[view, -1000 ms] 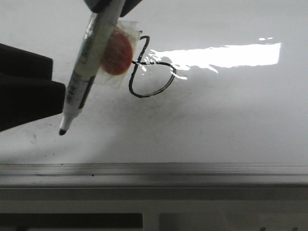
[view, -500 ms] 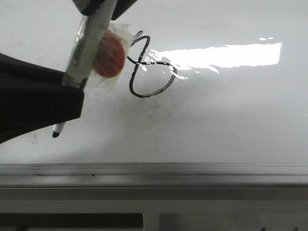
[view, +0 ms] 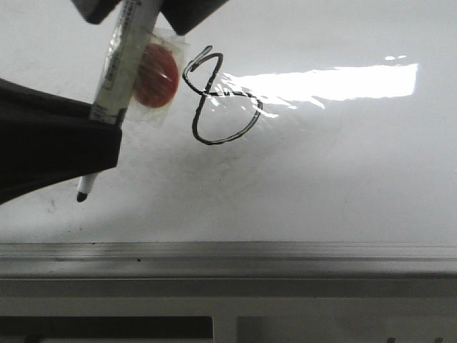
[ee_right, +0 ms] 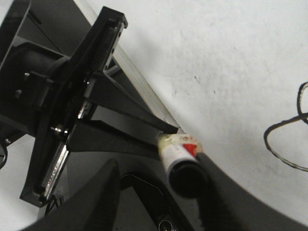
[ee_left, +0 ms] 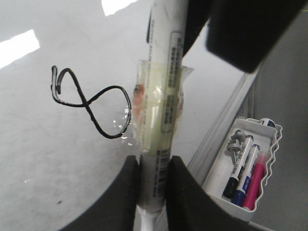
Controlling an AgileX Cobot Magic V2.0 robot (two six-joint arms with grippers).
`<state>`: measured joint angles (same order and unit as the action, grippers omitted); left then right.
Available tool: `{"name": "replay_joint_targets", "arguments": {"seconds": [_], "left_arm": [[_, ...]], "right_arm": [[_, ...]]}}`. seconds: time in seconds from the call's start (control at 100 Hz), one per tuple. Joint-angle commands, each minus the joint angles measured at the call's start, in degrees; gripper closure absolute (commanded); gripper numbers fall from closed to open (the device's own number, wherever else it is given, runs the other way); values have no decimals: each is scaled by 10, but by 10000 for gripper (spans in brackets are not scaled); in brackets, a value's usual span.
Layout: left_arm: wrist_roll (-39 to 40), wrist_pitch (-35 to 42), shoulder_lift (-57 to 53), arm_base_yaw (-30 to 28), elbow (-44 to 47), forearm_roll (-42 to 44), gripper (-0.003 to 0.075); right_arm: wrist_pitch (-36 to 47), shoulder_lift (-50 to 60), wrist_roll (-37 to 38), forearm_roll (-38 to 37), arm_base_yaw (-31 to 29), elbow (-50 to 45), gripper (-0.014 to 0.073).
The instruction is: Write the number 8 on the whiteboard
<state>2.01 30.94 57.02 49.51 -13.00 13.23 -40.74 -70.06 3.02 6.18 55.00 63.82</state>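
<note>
Left gripper (ee_left: 153, 166): clenched around the marker (view: 116, 75), near its tip end.
Right gripper (view: 139, 8): grasping the marker's rear end.
Marker: slanted, black tip off the board, a red disc (view: 155, 75) taped to its barrel.
Number 8 (view: 220, 100): finished, just beside the grippers, on the whiteboard (view: 321, 171).
Pen tray (ee_left: 248, 168): beyond the board's metal edge.

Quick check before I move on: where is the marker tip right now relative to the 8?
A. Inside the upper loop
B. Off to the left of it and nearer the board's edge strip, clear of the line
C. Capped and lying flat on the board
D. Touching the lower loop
B: in the front view the marker tip points down-left, well apart from the number 8, toward the whiteboard edge.
</note>
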Motion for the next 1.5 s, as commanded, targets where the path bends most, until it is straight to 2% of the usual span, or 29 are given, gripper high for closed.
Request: {"name": "replay_joint_targets", "arguments": {"seconds": [0.0, 0.11, 0.23, 0.33, 0.43, 0.81, 0.88, 1.03, 1.08, 1.13, 1.24, 1.35, 1.4, 1.43, 1.49], "left_arm": [[9, 37, -2, 2, -17, -106, 741], [9, 20, -2, 2, -17, -292, 741], [9, -41, -2, 2, -23, -368, 741], [9, -100, -1, 2, -38, -404, 741], [9, -99, 6, 2, -46, -430, 741], [9, -96, 20, 2, -52, -431, 735], [9, -95, 20, 2, -52, -431, 673], [10, -93, 18, 2, -52, -445, 375], [10, -93, 13, 2, -52, -455, 313], [10, -93, 7, 2, -52, -458, 285], [10, -91, -14, 2, -52, -457, 292], [10, -98, -49, 2, -52, -451, 304], [9, -105, -70, 2, -52, -451, 352], [4, -108, -87, 2, -52, -451, 415], [-11, -110, -117, 2, -50, -449, 550]], "right_arm": [[25, 12, 4, 4, 1, 18, 210], [23, 12, 5, 4, 1, 18, 210], [22, 12, 5, 4, 1, 18, 210], [22, 12, 5, 4, 1, 18, 210], [22, 12, 5, 4, 1, 18, 210], [22, 12, 8, 6, 1, 18, 210], [22, 12, 9, 6, 1, 18, 210], [21, 12, 9, 6, 1, 18, 210], [19, 12, 9, 6, 1, 18, 210], [15, 12, 10, 6, 1, 18, 221], [11, 15, 13, 6, 1, 18, 309], [10, 33, 13, -15, 1, 13, 518], [15, 45, 13, -28, 1, 8, 613], [21, 55, 13, -35, 1, 1, 662], [34, 79, 13, -48, 1, -13, 657]]}}
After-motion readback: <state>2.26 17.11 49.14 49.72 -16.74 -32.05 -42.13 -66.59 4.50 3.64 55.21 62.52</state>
